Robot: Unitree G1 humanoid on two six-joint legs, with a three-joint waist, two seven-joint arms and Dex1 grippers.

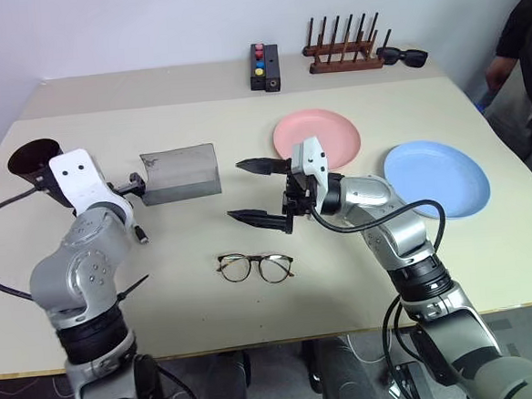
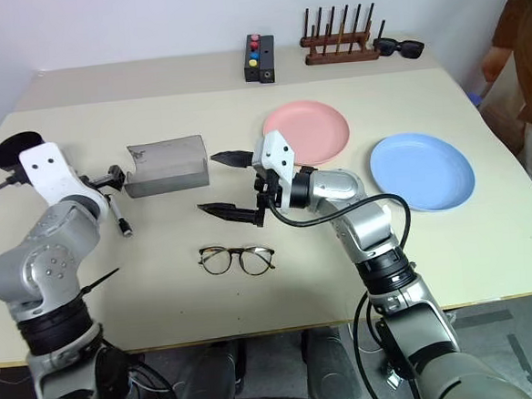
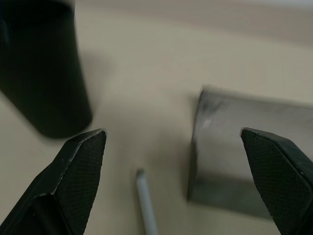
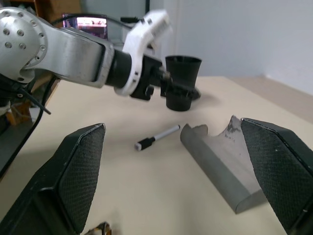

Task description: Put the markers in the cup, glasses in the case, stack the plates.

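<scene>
Right claw [image 1: 256, 192] spread wide, empty, hovering over mid-tabletop, black fingers pointing toward the robot's left. Directly ahead of its tips: grey matte oblong glasses case [image 1: 181, 173], lying on the beige tabletop [image 1: 489, 257], one end looking ragged or ajar, cannot tell which. Nearer the robot, below this claw: thin dark-rimmed eyeglasses with clear roundish lenses [image 1: 256, 267], flat on the tabletop, apart from the case. Behind the right wrist: salmon pink round plastic plate [image 1: 330, 128]. Further to the robot's right: light blue round plastic plate [image 1: 437, 177], separate from the pink one, not stacked.

Left claw [image 3: 176, 161] also spread wide, nothing between the fingers, sitting low just beside the case's left end. Between its fingers in the wrist view: white-bodied slim marker with black cap [image 2: 118, 217], lying on the tabletop just left of the case, not in the cup. Second marker not made out. Dark brown-black tapered plastic cup [image 1: 33, 158] upright near the far-left tabletop edge, behind the left wrist, close to the claw.

Along the far edge: small black box with coloured buttons [image 1: 264, 67], dark wooden peg rack [image 1: 344, 46], black sunglasses with dark lenses [image 1: 403, 57] beside the rack. Person in dark top [image 1: 520, 45] standing at the right edge of the scene.
</scene>
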